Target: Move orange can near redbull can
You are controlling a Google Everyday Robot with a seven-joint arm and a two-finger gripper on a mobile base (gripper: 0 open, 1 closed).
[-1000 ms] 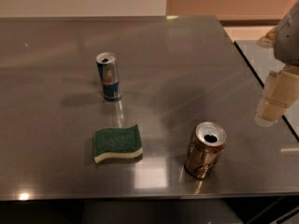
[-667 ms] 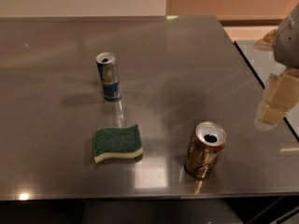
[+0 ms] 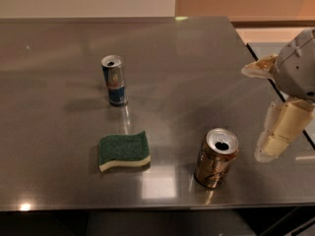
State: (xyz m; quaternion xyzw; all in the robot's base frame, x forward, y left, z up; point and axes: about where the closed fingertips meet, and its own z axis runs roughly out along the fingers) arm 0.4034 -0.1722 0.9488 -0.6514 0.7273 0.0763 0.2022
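Obs.: the wide bronze-orange metal drink can (image 3: pixel 216 157), with dark markings and an opened silver top, is standing upright near the front edge of the brushed grey metal table (image 3: pixel 197 58), right of centre.

The two-finger gripper (image 3: pixel 256 113) is hovering at the right edge of the view, over the table's right side. Its grey housing is sitting high, and its cream fingers (image 3: pixel 281 129) are standing spread apart, gripping nothing. The lower finger is pointing down and to the left, with its tip hanging near the orange can on the can's right and a clear gap showing between them. The upper finger is sticking out leftward higher up, beyond the can. The can is not sitting between the fingers — it is standing to their left.

The slim blue-and-silver can (image 3: pixel 114 80) with a red-yellow mark is standing upright left of centre, well apart from the orange can. A green-topped, pale-yellow-backed rectangular sponge (image 3: pixel 123 150) is lying flat between the two cans, nearer the front, touching neither.
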